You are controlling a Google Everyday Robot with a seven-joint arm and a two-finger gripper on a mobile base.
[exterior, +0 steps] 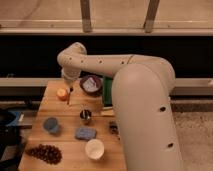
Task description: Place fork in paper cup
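My gripper [70,84] hangs at the far left of the wooden table [65,112], at the end of the big cream arm that crosses the view. A thin straight sliver, seemingly the fork [69,95], points down just below the gripper, beside an orange fruit [62,93]. Whether the gripper holds it does not show. The white paper cup [94,148] stands upright and open near the table's front edge, well in front of the gripper and to its right.
A dark bowl [91,84] with something pale in it sits right of the gripper. A small metal cup [86,116], a blue-grey dish [51,125] and a blue sponge [85,133] lie between gripper and cup, and dark grapes lie left of the cup. The arm hides the table's right side.
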